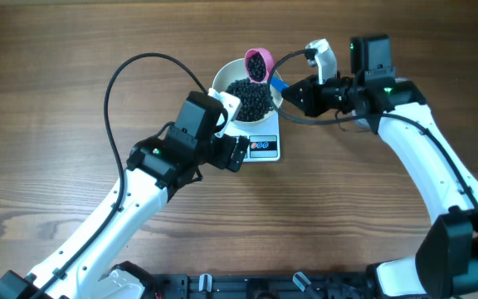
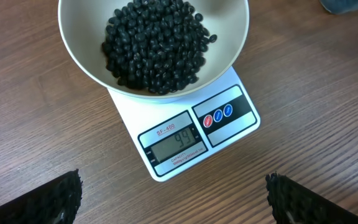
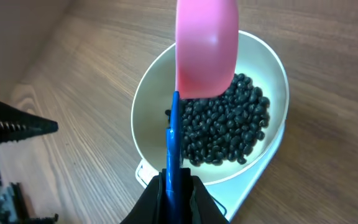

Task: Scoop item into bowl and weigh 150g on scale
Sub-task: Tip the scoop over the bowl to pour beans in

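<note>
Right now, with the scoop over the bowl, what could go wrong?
1. The pink scoop, held by the right gripper, hangs at the rim of the bowl; beans tipped there may land on the table unweighed.
2. The bowl overhangs the scale; a knock from the scoop could shift it.
3. The open left gripper hovers near the scale's front; contact would likely skew the display.

Blk beans [image 2: 154, 46], wht bowl [image 2: 79, 43], pink scoop [image 3: 207, 50]
</note>
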Tool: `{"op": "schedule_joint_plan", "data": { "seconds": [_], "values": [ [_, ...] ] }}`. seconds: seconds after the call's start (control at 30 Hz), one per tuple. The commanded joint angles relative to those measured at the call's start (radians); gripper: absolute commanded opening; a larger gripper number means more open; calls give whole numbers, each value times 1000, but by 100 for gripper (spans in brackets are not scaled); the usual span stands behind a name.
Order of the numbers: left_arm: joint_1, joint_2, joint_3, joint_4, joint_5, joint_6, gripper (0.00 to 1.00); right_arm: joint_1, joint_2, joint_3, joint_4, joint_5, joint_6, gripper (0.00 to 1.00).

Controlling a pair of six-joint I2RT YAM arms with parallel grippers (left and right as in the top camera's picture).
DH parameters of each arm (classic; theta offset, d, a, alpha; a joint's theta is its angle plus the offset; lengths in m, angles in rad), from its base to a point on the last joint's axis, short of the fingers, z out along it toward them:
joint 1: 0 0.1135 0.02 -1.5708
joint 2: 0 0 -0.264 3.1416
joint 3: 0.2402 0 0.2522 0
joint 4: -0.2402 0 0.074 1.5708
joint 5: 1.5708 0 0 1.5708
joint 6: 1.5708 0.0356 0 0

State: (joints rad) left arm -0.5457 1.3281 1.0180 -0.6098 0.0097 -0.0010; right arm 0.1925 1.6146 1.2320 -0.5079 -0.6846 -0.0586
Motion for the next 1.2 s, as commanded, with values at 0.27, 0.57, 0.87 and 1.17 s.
{"op": "schedule_joint_plan", "data": {
  "seconds": [0.27,0.57,0.87,1.17],
  "values": [
    [5,3,-6,0,12,16,100,68,-56,8,-27,158,-149,4],
    [5,3,-6,0,12,16,100,68,-105,8,-32,191,-207,4],
    [5,3,-6,0,12,16,100,68,-105,7,-7,250,-290,4],
    [5,3,-6,1,12,16,100,68,-106,7,-24,293,-323,4]
  ]
}}
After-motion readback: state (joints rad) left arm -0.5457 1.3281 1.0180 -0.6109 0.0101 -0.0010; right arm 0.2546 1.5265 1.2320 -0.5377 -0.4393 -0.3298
